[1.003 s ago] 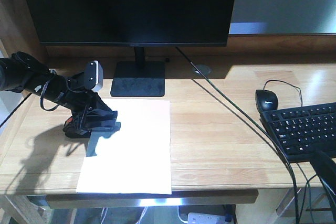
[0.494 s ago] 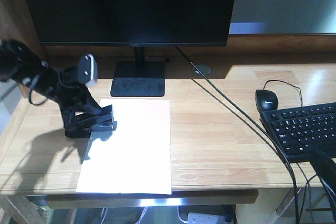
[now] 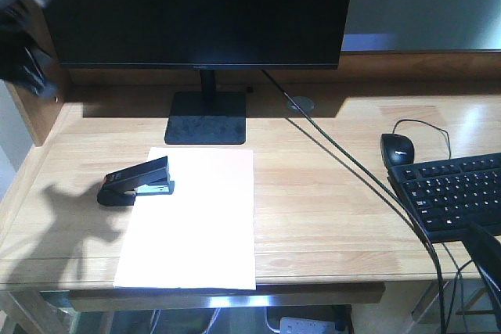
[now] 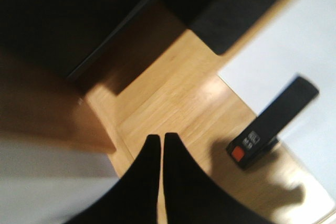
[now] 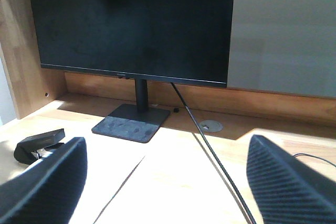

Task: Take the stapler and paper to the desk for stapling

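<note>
Withdrawn since the earlier frames: left arm, formerly bent over the stapler at the sheet's edge, now lifted to the 10 o'clock corner of the front view, only a blurred part visible.

Item 1. Small black desk stapler with orange-red patch (image 3: 135, 182): stands alone, free of any grip, nose resting on the left margin of the sheet near its upper corner, tail on bare wood. Placement suits stapling, judged deliberate.

Item 2. Plain white rectangular paper sheet (image 3: 196, 220): flat, long edge running 12 to 6 o'clock, directly at 6 o'clock of the monitor base.

Item 3. Broad light-wood plank desk (image 3: 329, 217): bears both items.

Item 4. Left gripper (image 4: 161, 139): fingers pressed together, clenched on nothing, raised above the wood at 9 o'clock of the stapler.

Item 5. Right gripper (image 5: 163, 174): fingers spread wide, released, empty, facing the large black flat monitor (image 5: 131, 24).

Item 6. Black computer mouse (image 3: 397, 149) and black keyboard (image 3: 454, 193): at 3 o'clock, well apart from the sheet.

Status, judged: delivery complete; only the pressing of the stapler may remain.
</note>
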Tool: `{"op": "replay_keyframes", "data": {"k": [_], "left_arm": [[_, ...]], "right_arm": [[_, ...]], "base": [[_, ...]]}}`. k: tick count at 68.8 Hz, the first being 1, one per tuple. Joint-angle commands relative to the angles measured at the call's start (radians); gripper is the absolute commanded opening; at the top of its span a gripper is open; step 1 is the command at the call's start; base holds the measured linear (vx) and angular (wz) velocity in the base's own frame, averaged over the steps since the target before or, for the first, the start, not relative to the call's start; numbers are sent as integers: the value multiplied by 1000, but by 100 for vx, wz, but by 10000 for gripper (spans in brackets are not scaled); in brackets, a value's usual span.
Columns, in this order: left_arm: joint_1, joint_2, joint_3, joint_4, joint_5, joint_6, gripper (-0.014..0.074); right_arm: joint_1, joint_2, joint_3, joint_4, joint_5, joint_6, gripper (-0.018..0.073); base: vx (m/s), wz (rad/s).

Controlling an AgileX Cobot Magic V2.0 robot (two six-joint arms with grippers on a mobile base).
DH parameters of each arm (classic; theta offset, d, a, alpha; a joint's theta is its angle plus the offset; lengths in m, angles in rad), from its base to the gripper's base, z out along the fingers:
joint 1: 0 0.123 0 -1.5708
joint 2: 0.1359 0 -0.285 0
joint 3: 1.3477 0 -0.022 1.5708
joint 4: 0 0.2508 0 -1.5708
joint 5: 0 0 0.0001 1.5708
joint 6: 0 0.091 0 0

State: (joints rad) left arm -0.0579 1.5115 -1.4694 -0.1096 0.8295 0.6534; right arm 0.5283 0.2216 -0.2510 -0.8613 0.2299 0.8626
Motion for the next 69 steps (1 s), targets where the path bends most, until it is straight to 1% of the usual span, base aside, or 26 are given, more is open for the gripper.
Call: {"op": "replay_keyframes", "data": {"k": [1, 5, 8, 11, 15, 19, 23, 29, 40, 47, 55, 69], "left_arm": [[-2, -92, -22, 71, -59, -347, -7], [-2, -128, -22, 116, -70, -522, -7], [-2, -145, -22, 137, -74, -599, -7], [-2, -165, -22, 146, -70, -653, -7], [-2, -192, -18, 146, -55, -653, -7], [-3, -225, -3, 140, -59, -633, -7], [-4, -270, 42, 110, -86, -611, -7], [-4, -357, 133, 60, -164, -577, -7], [-4, -559, 383, -3, -363, -512, -7], [-4, -694, 538, -4, -461, -511, -7], [-4, -857, 723, -1, -529, -505, -7], [-4, -1124, 1017, -3, -594, -431, -7]], "right_arm": [[-1, 9, -28, -24, -42, -1, 578], [-1, 9, -28, -24, -42, -1, 578], [-1, 9, -28, -24, -42, -1, 578], [-1, 9, -28, -24, -42, -1, 578], [-1, 9, -28, -24, -42, -1, 578], [-1, 9, -28, -24, -42, -1, 578], [-1, 9, -28, -24, -42, -1, 578], [-1, 9, -28, -24, -41, -1, 578], [-1, 9, -28, -24, -41, -1, 578], [-1, 9, -28, -24, -41, -1, 578], [-1, 9, -28, -24, -41, -1, 578], [-1, 9, -28, -24, -41, -1, 578]], "base": [[0, 0], [0, 0], [0, 0], [0, 0], [0, 0], [0, 0], [0, 0], [0, 0], [0, 0], [0, 0], [0, 0], [0, 0]]}}
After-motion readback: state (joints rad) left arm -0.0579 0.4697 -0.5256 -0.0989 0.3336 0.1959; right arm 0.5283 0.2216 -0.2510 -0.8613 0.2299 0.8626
